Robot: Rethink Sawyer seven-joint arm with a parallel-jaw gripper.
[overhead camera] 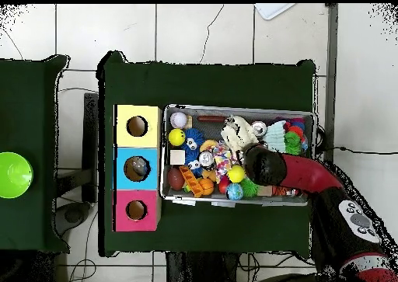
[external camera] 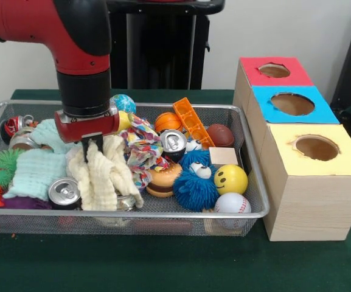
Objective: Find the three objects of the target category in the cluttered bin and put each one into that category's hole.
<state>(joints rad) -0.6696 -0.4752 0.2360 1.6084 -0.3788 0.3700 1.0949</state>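
The wire mesh bin (external camera: 248,146) is full of toys and also shows in the overhead view (overhead camera: 237,108). My gripper (external camera: 91,149) is down in its left part, shut on a cream knotted cloth (external camera: 105,176) that hangs from it in two lobes. No clear plastic bottle with a blue label shows; any are hidden under the clutter. Silver cans lie at the front left (external camera: 64,192) and in the middle (external camera: 173,141). Right of the bin stand three boxes with holes: red (external camera: 274,70), blue (external camera: 292,103) and yellow (external camera: 316,147). In the overhead view my arm (overhead camera: 268,164) covers the gripper.
Around the gripper lie a pale green towel (external camera: 38,173), a colourful rope toy (external camera: 142,149), a blue furry ball with eyes (external camera: 194,182), a burger toy (external camera: 163,179), a yellow smiley ball (external camera: 230,179) and a baseball (external camera: 232,202). A green bowl (overhead camera: 14,175) sits on a side table.
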